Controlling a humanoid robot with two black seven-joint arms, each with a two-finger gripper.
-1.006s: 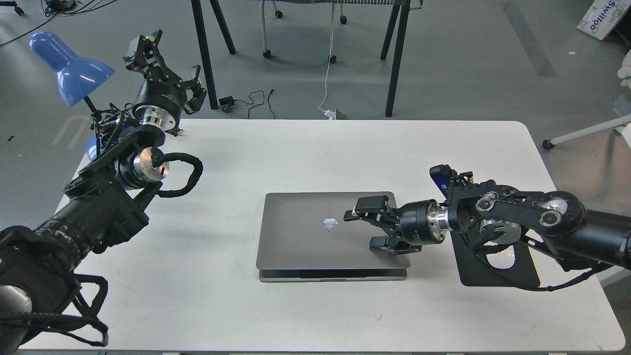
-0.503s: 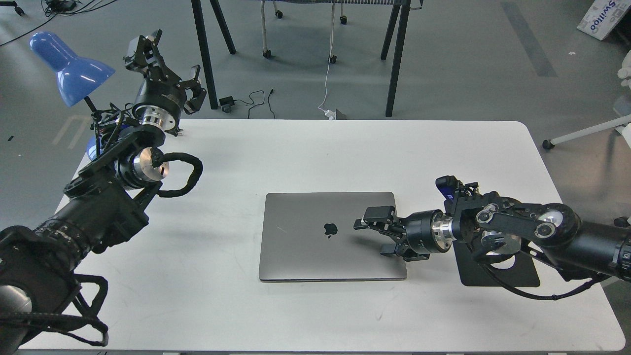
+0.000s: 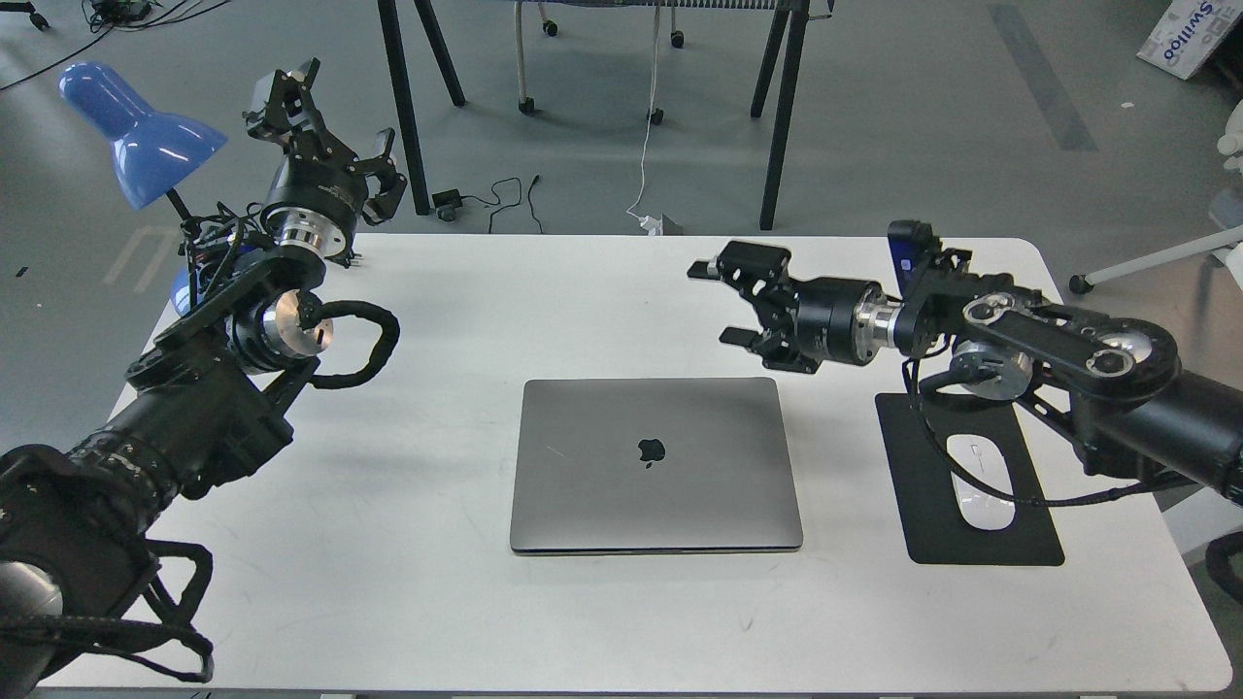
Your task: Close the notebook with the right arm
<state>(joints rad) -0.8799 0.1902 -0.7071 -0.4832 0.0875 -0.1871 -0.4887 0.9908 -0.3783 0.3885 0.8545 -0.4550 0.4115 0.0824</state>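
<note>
The space-grey notebook (image 3: 655,466) lies shut and flat in the middle of the white table (image 3: 583,301), black apple logo up. My right gripper (image 3: 723,303) is open and empty. It hovers above the table just behind the notebook's far right corner, clear of the lid. The right arm (image 3: 1049,345) comes in from the right edge. My left gripper (image 3: 320,131) is held high at the table's far left corner beside the blue lamp (image 3: 136,131), fingers spread, holding nothing.
A black mouse pad (image 3: 971,524) with a white mouse (image 3: 981,490) lies to the right of the notebook, partly under the right arm. Table legs, a chair and cables stand on the floor behind the table.
The lid went from almost down to fully shut. My right gripper then lifted off the lid and moved back and up, away from the notebook. The left arm has not moved.
</note>
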